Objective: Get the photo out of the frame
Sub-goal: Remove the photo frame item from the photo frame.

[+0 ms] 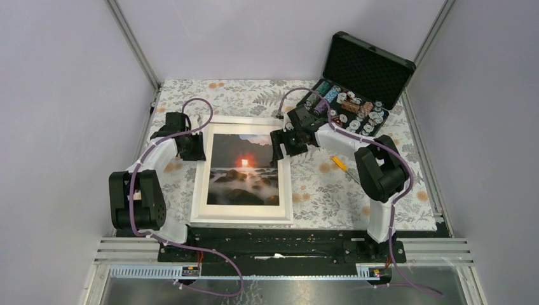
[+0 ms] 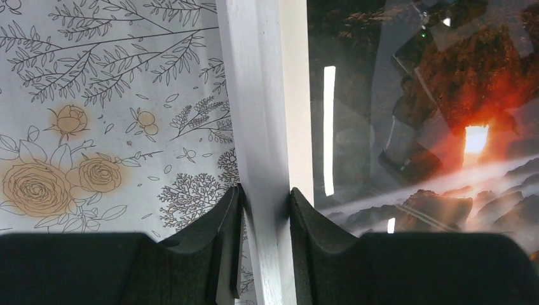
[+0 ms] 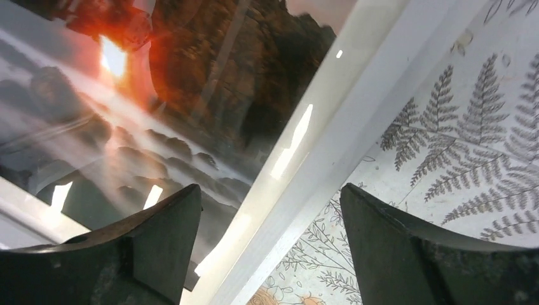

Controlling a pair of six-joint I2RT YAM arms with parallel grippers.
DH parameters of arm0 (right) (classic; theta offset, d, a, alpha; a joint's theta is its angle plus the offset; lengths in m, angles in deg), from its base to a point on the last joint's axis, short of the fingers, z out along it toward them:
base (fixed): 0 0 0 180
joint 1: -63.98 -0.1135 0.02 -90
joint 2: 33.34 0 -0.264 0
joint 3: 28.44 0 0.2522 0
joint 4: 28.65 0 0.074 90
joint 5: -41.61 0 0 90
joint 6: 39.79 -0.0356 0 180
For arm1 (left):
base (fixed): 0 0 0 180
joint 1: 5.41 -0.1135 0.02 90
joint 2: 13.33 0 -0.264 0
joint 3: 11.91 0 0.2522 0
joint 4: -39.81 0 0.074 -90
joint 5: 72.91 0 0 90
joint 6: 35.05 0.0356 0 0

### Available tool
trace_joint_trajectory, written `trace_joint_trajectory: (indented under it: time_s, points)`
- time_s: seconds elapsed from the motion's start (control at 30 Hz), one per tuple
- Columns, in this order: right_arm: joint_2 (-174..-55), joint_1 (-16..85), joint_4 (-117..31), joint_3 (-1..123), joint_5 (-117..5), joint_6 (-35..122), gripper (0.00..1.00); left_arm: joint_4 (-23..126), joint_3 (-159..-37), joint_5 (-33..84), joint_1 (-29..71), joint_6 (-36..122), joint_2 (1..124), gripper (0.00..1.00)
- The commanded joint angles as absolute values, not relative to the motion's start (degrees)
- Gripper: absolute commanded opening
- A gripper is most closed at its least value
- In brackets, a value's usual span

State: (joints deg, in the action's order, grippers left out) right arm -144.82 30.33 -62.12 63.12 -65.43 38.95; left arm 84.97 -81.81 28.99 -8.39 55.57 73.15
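A: Floral tablecloth (image 1: 330, 190). In the top view the frame (image 1: 241, 215) lies flat, face up, mid-table, the photo (image 1: 245, 168) inside it.
B: Left wrist?
A: Left gripper (image 2: 266, 197) is clamped on the white rail, beside a reflective pane (image 2: 413, 95).
B: Right wrist?
A: Right gripper (image 3: 270, 210) gapes wide astride the opposite rail, holding nothing. Stiff, probably fragile, slick-fronted: I'd grip rails, never the pane.

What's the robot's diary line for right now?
left claw: shut on left edge of white rectangular picture frame | right claw: open over its right edge | orange-sun landscape photo: in frame, face up
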Motion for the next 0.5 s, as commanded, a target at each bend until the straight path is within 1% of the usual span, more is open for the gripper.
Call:
trace_joint_trajectory:
  time_s: [0.0, 0.03, 0.1, 0.2, 0.3, 0.47]
  points:
    - [-138.58, 30.2, -59.38, 67.72, -68.48, 43.62, 0.88, 81.44, -85.35, 31.78, -8.39, 55.14, 72.66, 0.0]
    - [-137.89, 30.22, -58.58, 68.4, -70.75, 43.89, 0.89, 81.38, -85.36, 32.18, -8.54, 55.09, 72.71, 0.0]
    - [-136.81, 30.02, -52.78, 67.06, -77.26, 40.28, 0.86, 81.39, -85.23, 32.78, -8.56, 55.07, 72.89, 0.0]
    - [-139.3, 27.11, -47.16, 67.83, -85.12, 33.44, 0.81, 81.48, -85.82, 32.86, -8.51, 55.05, 73.07, 0.0]
    - [-143.8, 23.42, -43.93, 69.34, -88.21, 29.26, 0.77, 81.76, -86.23, 33.46, -8.46, 53.47, 73.26, 0.0]
    - [-151.36, 19.54, -33.12, 71.64, -92.54, 21.24, 0.77, 81.75, -86.12, 33.81, -8.43, 52.86, 73.82, 0.0]
